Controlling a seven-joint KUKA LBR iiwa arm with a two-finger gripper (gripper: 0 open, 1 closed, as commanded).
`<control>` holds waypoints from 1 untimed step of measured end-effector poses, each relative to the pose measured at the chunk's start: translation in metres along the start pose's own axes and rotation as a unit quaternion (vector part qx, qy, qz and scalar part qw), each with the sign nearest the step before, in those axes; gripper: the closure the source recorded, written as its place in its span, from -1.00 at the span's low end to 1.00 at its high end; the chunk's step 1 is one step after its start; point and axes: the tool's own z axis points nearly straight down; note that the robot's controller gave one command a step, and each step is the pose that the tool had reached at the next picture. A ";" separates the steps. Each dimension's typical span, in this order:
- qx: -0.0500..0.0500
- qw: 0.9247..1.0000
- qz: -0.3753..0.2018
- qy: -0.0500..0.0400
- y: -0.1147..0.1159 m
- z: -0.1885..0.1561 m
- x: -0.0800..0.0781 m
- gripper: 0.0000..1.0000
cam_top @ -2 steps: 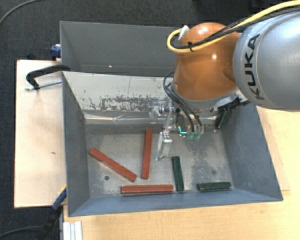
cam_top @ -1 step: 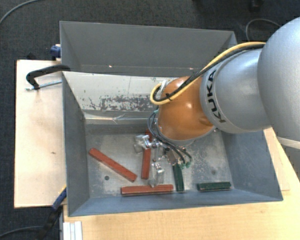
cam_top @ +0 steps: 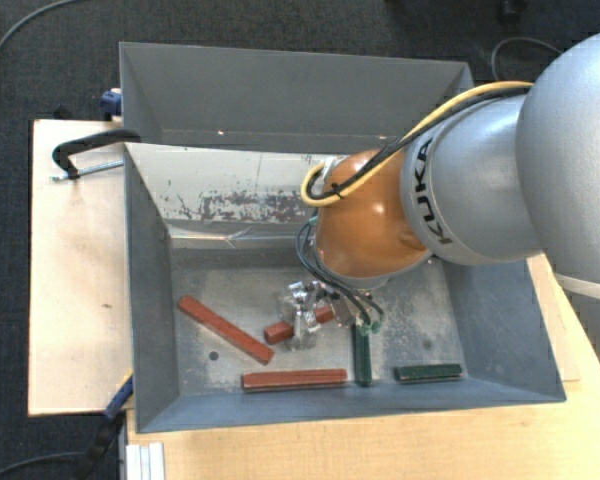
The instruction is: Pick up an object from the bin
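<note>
Pincer: low over the middle of the bin floor, under the orange wrist cover. It sits down on a short red-brown block and partly hides it; from this angle you cannot tell whether it is open, closed or gripping. Item 1, short red-brown block: flat near the centre of the floor, its left end showing just left of the pincer; a reddish patch on the pincer's right may be the same piece. Item 2, long red bar: slanted, to the left, its lower end near the block but seemingly apart from it. Item 3, second red bar: flat along the front wall, below the block. Item 4, dark green bar: just right of the pincer, pointing at the front wall, its upper end close under the wrist cables. Item 5, second dark green bar: front right, well apart. Risks, in your judgement: the block is small and half covered, so an off-centre hold could let it twist out on the lift. The nearby end of the long red bar could be nudged or dragged along. The cables could catch the green bar beside them. Confirm a firm hold before you raise the arm.
</note>
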 end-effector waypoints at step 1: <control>0.002 0.987 -0.162 -0.006 -0.019 -0.119 -0.028 1.00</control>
